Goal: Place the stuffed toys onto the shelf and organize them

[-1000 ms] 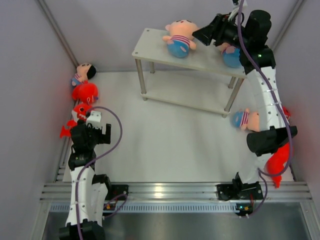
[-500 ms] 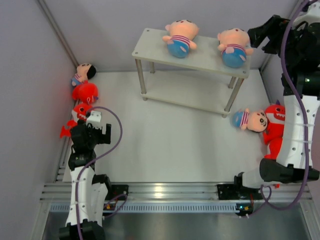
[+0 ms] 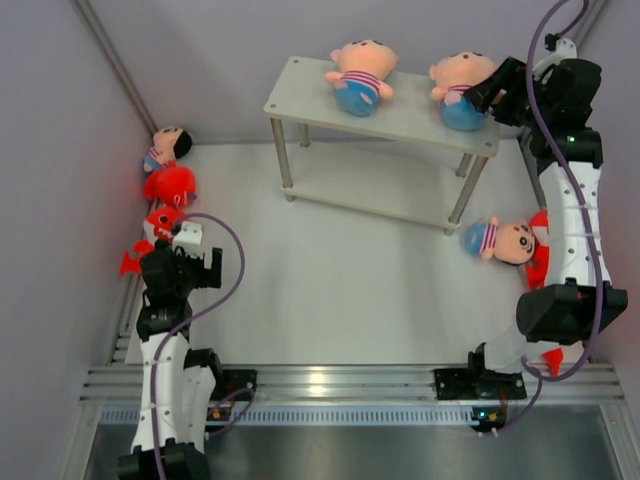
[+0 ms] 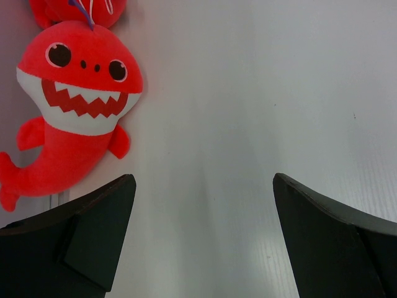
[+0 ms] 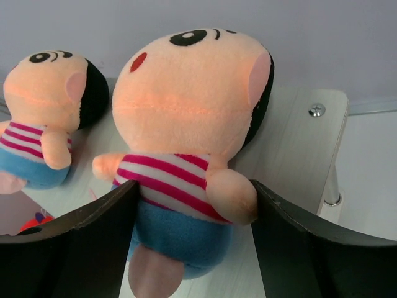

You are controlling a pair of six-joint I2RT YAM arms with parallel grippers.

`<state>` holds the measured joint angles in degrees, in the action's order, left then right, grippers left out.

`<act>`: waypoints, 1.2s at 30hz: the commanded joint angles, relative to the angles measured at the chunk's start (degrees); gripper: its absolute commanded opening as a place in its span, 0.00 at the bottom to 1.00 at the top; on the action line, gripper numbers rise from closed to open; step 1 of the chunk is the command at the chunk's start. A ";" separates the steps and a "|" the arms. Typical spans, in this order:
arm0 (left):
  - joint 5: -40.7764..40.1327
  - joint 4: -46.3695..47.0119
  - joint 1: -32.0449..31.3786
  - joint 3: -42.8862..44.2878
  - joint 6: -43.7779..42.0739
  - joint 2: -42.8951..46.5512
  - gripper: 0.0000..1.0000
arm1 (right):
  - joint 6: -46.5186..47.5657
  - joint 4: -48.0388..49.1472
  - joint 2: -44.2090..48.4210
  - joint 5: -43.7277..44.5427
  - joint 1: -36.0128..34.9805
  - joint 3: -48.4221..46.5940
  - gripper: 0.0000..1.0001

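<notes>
The shelf point(image 3: 300, 95) stands at the back. Two striped dolls lie on its top board, one near the middle point(image 3: 358, 78) and one at the right end point(image 3: 458, 88). My right gripper point(image 3: 482, 92) is at that right doll; in the right wrist view its part-open fingers point(image 5: 99, 236) stand on both sides of the doll's body point(image 5: 180, 180), which rests on the board point(image 5: 298, 143). The other doll point(image 5: 43, 118) lies to its left. My left gripper point(image 3: 190, 258) is open and empty over the floor, next to a red shark point(image 4: 74, 112).
At the left wall lie a doll point(image 3: 167, 148) and two red sharks point(image 3: 170, 185) point(image 3: 155, 225). A doll point(image 3: 500, 240) lies on the floor at the right, with a red shark point(image 3: 540, 255) partly hidden behind my right arm. The shelf's lower board point(image 3: 380, 185) is bare.
My right arm left the shelf, swung out to the right, then came back and put its fingers around the right doll, which shifted slightly left. The left arm has not moved.
</notes>
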<state>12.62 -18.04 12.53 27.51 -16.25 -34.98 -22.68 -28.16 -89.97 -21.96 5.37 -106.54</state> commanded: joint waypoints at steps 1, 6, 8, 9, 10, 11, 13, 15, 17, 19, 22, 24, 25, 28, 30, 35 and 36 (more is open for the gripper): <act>1.26 1.96 -0.05 -0.44 -0.71 0.70 0.98 | -1.49 3.73 0.06 -1.42 -0.97 -0.33 0.69; 1.18 1.96 0.03 -0.44 -0.80 0.70 0.98 | -2.11 3.64 -3.10 -2.57 -3.87 -3.14 0.64; 1.09 1.96 0.03 -0.44 -0.80 0.70 0.99 | -2.63 3.82 -3.89 -2.65 -4.83 -3.93 0.61; 1.09 1.96 0.03 -0.44 -0.80 0.70 0.99 | -2.98 4.08 -3.98 -2.83 -4.93 -3.94 0.60; 1.09 1.96 0.03 -0.44 -0.80 0.70 0.99 | -3.16 4.25 -3.89 -2.66 -4.93 -3.94 0.60; 1.09 1.96 0.03 -0.52 -0.80 0.62 0.99 | -3.08 4.34 -3.55 -1.52 -4.93 -3.94 0.60; 1.09 1.96 0.03 -0.44 -0.80 0.70 0.98 | -2.46 4.08 -3.02 -0.64 -4.93 -4.02 0.63; 1.18 2.05 0.03 -0.52 -0.80 0.70 0.99 | -1.23 3.29 -2.31 -0.19 -4.84 -4.55 0.70; 1.26 1.96 0.03 -0.44 -0.80 0.62 0.99 | -0.01 1.55 -1.87 0.33 -4.75 -6.03 0.79; 1.09 1.78 0.03 -0.35 -0.54 0.62 0.98 | 0.70 0.57 -1.35 0.95 -4.58 -7.10 0.99; 1.09 1.78 0.03 -0.35 -0.71 0.97 0.98 | 3.07 -1.71 0.23 2.70 -3.53 -9.29 0.99; 1.53 1.78 0.03 -0.44 -0.62 0.71 0.98 | 5.70 -2.16 2.34 3.15 -3.26 -10.26 0.99; 1.88 1.70 -0.05 -0.44 -0.80 0.53 0.98 | 6.84 -1.99 3.13 3.06 -3.00 -10.53 0.99; 1.79 1.87 0.03 -0.44 -0.80 0.18 0.98 | 7.99 0.21 6.99 2.18 -2.90 -11.40 0.99; 1.70 1.87 0.03 -0.44 -0.71 0.26 0.99 | 8.26 1.26 7.97 2.01 -2.90 -11.76 0.99; 1.35 1.78 0.12 -0.44 -0.54 0.18 0.99 | 7.48 1.27 14.72 5.68 -2.90 -7.56 0.99; 1.44 1.87 0.12 -0.44 -0.54 0.09 0.99 | 7.38 1.27 16.83 7.00 -2.90 -5.19 0.99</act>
<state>13.06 -18.06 12.56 27.51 -16.27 -35.03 -15.99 -27.92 -78.74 -18.44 2.15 -115.02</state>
